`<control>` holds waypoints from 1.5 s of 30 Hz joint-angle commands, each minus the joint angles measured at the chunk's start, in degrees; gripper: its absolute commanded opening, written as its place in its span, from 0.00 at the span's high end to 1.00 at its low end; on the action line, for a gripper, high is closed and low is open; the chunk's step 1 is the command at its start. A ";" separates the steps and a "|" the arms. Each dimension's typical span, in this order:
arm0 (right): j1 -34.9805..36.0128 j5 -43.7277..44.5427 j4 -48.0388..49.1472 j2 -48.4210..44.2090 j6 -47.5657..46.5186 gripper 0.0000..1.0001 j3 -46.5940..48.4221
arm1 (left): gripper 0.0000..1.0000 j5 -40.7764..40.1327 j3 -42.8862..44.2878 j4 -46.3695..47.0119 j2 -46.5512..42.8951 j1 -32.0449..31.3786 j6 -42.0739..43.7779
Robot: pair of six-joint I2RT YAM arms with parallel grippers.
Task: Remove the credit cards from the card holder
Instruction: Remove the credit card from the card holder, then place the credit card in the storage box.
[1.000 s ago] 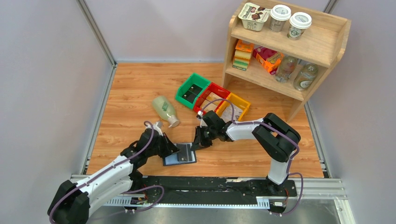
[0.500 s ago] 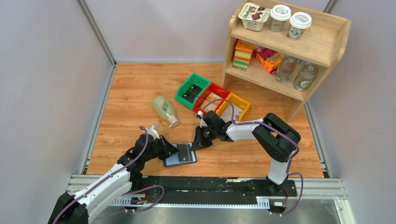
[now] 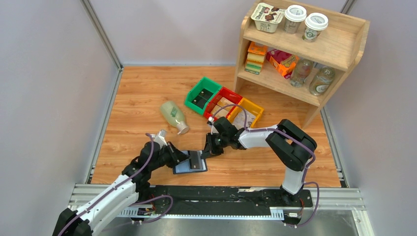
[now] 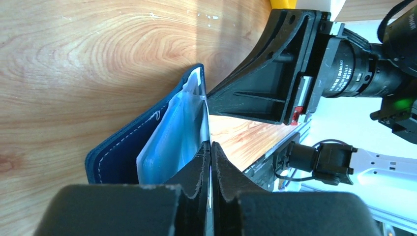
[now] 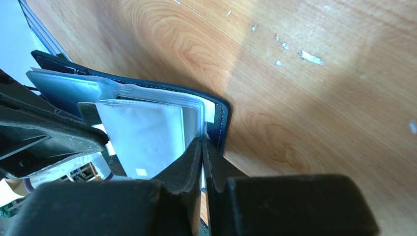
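On wooden table, card holder unmoved.

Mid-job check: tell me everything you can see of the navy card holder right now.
The navy folding card holder lies open on the wooden table between the arms. Its dark cover shows pale stitching; pale blue-grey clear sleeves fan up inside. The left gripper and right gripper are each shut on a thin edge of it from opposite sides. Whether a card is pinched cannot be told.
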 commanded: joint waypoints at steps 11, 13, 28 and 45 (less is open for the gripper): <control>-0.62 14.34 -13.66 1.30 -5.18 0.90 -2.81 | 1.00 -9.24 17.97 -28.15 5.31 0.15 13.59; -0.62 15.22 -14.89 0.68 -5.80 0.90 -2.19 | 1.00 -10.56 20.09 -30.61 6.02 0.24 14.91; -0.97 15.75 -20.88 -17.76 -16.77 0.55 5.98 | 1.00 -4.70 35.11 -33.79 5.40 0.24 40.11; -0.97 -8.05 -22.01 -37.12 -40.51 0.16 17.93 | 1.00 26.33 57.00 -42.67 15.50 0.24 70.64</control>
